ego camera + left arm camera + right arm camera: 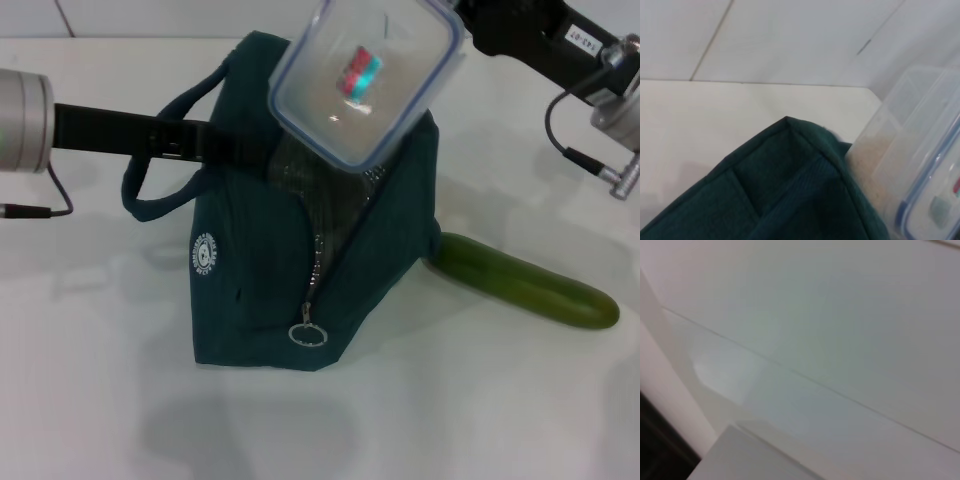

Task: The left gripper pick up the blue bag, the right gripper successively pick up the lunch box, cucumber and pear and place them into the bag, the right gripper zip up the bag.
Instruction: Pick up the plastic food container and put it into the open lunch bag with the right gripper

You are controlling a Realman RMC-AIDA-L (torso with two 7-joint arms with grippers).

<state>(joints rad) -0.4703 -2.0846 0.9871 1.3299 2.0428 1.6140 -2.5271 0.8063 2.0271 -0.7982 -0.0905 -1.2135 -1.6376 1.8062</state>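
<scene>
The blue bag [260, 290] stands on the white table with its zip open and the silver lining showing. My left gripper [225, 142] comes in from the left and is shut on the bag's top edge by the handles. The clear lunch box [320, 100] hangs tilted over the bag's mouth, its lower corner at the opening, with my right gripper [470, 22] shut on its upper right corner. The left wrist view shows the bag's corner [790, 190] and the lunch box [910, 165] beside it. The cucumber [530, 282] lies on the table right of the bag. The pear is out of view.
The bag's ring zip pull [308, 333] hangs at the front lower end of the zip. A loop handle [150, 190] sags to the left below my left arm. White table [100, 400] spreads in front. The right wrist view shows pale surfaces and a dark area at lower left.
</scene>
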